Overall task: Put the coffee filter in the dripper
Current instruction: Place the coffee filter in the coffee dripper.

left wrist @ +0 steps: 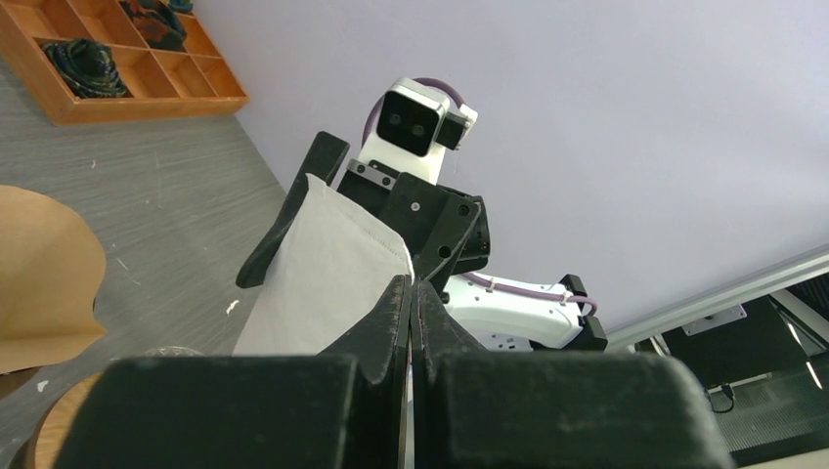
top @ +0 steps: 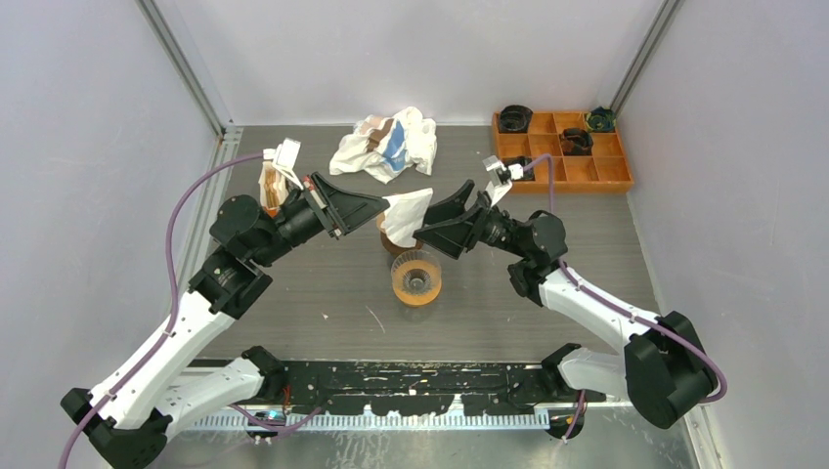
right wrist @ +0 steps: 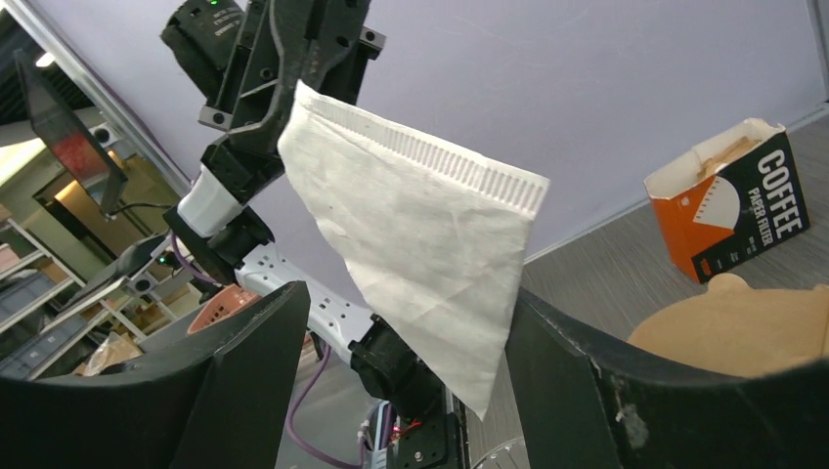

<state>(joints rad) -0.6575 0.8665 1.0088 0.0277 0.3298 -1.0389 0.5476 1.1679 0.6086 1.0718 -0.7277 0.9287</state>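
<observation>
Arms meet above the dripper (top: 416,278); left gripper (top: 384,207) pinches the coffee filter (top: 409,212); right gripper (top: 427,226) gapes around it. Only the right wrist view shows the filter box (right wrist: 733,210) lettering.

Reaches in from 7 o'clock with left arm, left gripper (top: 386,205) pointing to 3 o'clock, pinched shut on coffee filter (top: 409,210). Comes from 5 o'clock with right arm, right gripper (top: 435,217) pointing to 9 o'clock, jaws standing wide apart.

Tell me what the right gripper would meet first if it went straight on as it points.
Probably the white coffee filter, pinched by the left gripper; it hangs right before the open right gripper.
</observation>
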